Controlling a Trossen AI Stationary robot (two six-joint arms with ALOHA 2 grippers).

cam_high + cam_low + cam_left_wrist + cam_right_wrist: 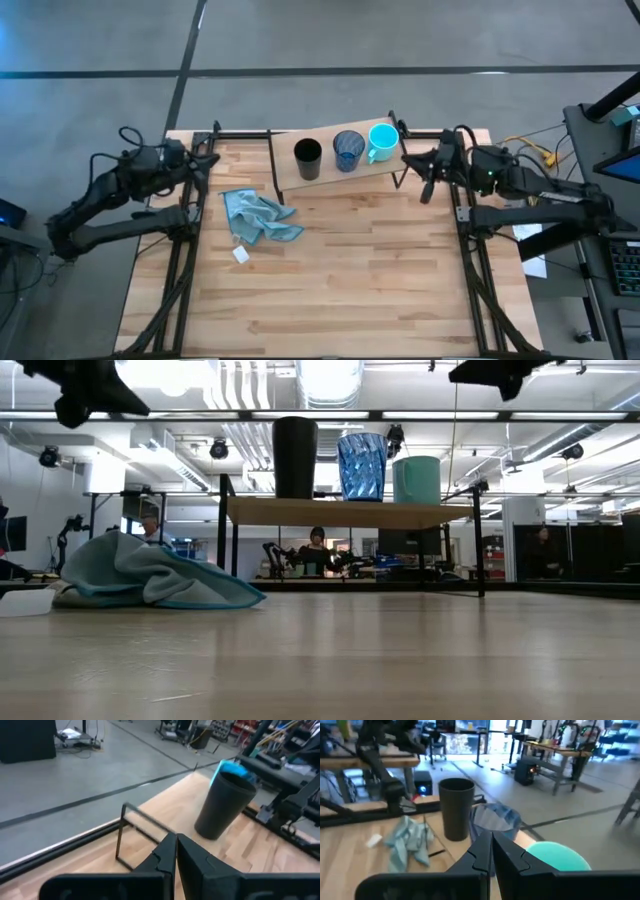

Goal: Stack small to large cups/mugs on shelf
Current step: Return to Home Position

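Closest to the low camera it's just bare wooden surface (380, 660), then the crumpled light blue cloth (150, 575) at the left of the frame, well clear of everything that matters. Behind that is the shelf (340, 512) with all three vessels up top in a row, upright and just beside each other. The black cup (295, 457) is tallest on the left, the blue glass cup (361, 466) is in the middle, and the teal mug (416, 479) is shortest on the right, so the size order looks sorted to me. From above, the left pincer (205, 160) sits off the shelf's left end and the right pincer (415, 160) off its right end near the mug. Both have their fingers pressed together on nothing. If anything needs a nudge, I'd guess the glass is the slick, breakable one, so grab it mid-wall and go gently. The black cup looks light and stiff, so take it across the body. For the mug, pinch the wall at the rim, not the handle. Way back, a person sits in the room.
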